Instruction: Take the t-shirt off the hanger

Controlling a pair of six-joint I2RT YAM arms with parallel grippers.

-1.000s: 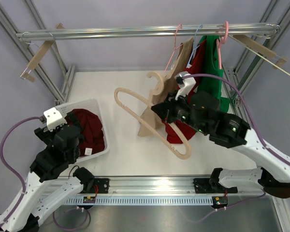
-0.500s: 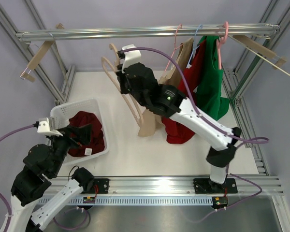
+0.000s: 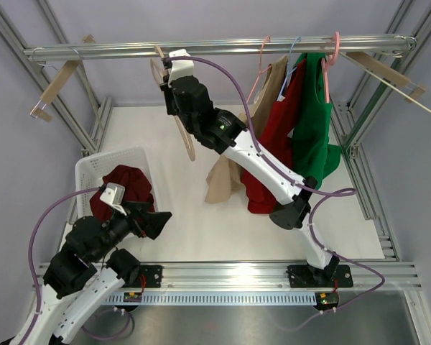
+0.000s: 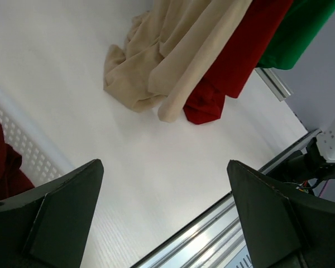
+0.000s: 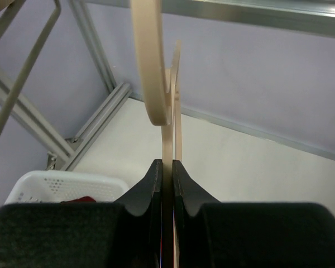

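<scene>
My right gripper is shut on a bare cream hanger and holds it up by the top rail, left of the hung clothes. In the right wrist view the pads pinch the hanger's neck, and its hook curves just below the rail. A dark red t-shirt lies crumpled in the white basket. My left gripper is open and empty, well above the table to the right of the basket.
A tan shirt, a red shirt and a green shirt hang on the rail at the right. The tan cloth's hem rests on the table. Wooden hangers sit at the rail's far left and far right.
My right arm has swung the bare hanger from mid-table up and left to the rail. My left gripper has moved from over the basket to its right, turning toward the table's middle.
</scene>
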